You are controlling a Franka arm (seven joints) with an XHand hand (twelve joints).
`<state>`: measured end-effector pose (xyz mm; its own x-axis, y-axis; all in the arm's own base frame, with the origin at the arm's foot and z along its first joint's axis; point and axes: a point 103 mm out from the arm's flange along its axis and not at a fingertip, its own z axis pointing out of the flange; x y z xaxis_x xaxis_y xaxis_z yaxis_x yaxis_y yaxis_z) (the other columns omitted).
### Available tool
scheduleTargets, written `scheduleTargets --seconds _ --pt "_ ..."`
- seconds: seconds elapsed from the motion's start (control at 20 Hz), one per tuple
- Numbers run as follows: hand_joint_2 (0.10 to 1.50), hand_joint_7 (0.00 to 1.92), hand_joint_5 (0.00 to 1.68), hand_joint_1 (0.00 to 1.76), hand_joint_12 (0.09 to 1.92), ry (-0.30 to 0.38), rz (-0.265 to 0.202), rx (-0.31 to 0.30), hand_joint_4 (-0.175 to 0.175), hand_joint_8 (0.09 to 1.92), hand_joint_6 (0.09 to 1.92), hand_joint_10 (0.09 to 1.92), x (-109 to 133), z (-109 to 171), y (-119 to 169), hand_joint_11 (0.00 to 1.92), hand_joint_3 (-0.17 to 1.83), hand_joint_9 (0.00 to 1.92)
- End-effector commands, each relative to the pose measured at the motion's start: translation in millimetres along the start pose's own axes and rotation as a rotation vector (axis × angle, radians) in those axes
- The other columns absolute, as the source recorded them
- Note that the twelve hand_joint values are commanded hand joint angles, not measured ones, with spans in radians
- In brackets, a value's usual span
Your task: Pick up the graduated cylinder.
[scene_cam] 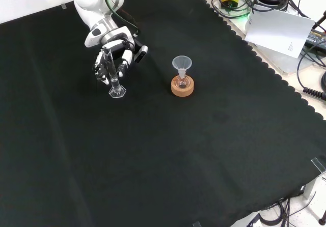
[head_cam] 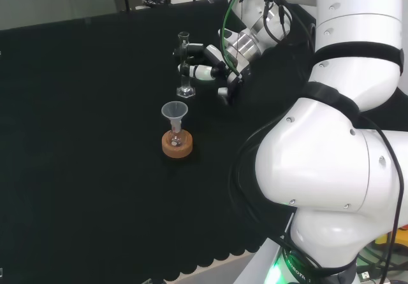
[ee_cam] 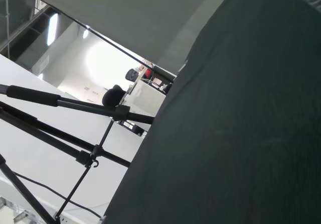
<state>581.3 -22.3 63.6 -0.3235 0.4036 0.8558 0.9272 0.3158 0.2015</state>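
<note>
The graduated cylinder (scene_cam: 113, 73) stood upright on its hexagonal foot on the table (scene_cam: 163, 155), toward the far edge in the front view, with the hand (scene_cam: 118, 54) curled round its tube above the foot; whether the foot had left the cloth could not be told. Being thin clear glass, it was judged light, slippery and fragile, best held mid-tube and kept vertical. Its graduations and contents were indiscernible, while a funnel (scene_cam: 182, 63) sat in a small flask on a cork ring (scene_cam: 182, 88) nearby.

Clear graduated cylinder (scene_cam: 112, 74) — upright, on cloth
</note>
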Motion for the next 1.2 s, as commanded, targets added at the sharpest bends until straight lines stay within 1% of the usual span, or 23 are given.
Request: scheduleTargets --seconds 0.05,0.2,0.3,0.35,0.4,0.45,0.55,0.7,0.8,0.85,0.9,1.0,1.2 --pt "1.13 0.73 0.77 1.17 1.01 -0.012 0.009 -0.01 -0.004 0.59 0.61 0.3 -0.8 0.3 -1.2 0.86 -0.17 1.05" --pt "1.18 0.84 0.86 1.22 0.94 -0.044 0.021 -0.015 0.015 0.59 0.6 0.26 0.2 0.9 -1.2 0.95 -0.17 1.12" --pt "1.18 0.94 0.89 1.17 0.91 -0.068 0.032 -0.013 -0.095 0.58 0.93 0.25 1.2 -0.6 -1.3 1.0 -0.09 1.17" --pt "1.17 0.94 0.89 1.19 0.9 -0.079 0.041 -0.014 -0.132 0.77 1.03 0.25 1.9 -1.9 -1.0 1.02 -0.05 1.2" --pt "1.16 0.93 0.89 1.21 0.89 -0.098 0.05 -0.016 -0.154 0.93 1.08 0.25 2.6 -3.7 -0.9 1.03 -0.02 1.21" --pt "1.15 0.93 0.9 1.23 0.89 -0.117 0.061 -0.016 -0.165 1.02 1.1 0.25 3.6 -5.3 -0.7 1.04 -0.01 1.23" --pt "1.14 0.95 0.92 1.25 0.88 -0.158 0.075 -0.009 -0.174 1.05 1.08 0.24 6.2 -8.9 -0.5 1.05 0.0 1.25" --pt "1.12 0.98 0.96 1.26 0.85 -0.216 0.089 0.012 -0.175 1.02 1.03 0.23 10.9 -16.4 -0.4 1.07 0.0 1.29" --pt "1.11 1.0 0.97 1.26 0.84 -0.264 0.091 0.028 -0.175 1.0 1.01 0.21 15.1 -23.2 -0.7 1.07 0.0 1.3" --pt "1.11 1.01 0.98 1.26 0.84 -0.287 0.085 0.024 -0.175 0.99 1.0 0.21 17.0 -26.9 -2.0 1.07 0.0 1.31" --pt "1.11 1.01 0.99 1.26 0.84 -0.296 0.082 0.015 -0.175 0.98 0.99 0.2 18.2 -29.9 -3.2 1.08 0.0 1.32" --pt "1.11 1.02 0.99 1.27 0.84 -0.316 0.088 0.017 -0.175 0.97 0.99 0.2 20.9 -35.2 -4.8 1.08 0.0 1.33" --pt "1.09 1.05 1.01 1.27 0.81 -0.393 0.086 0.05 -0.175 0.93 0.95 0.17 30.3 -42.0 -6.7 1.13 0.0 1.38"
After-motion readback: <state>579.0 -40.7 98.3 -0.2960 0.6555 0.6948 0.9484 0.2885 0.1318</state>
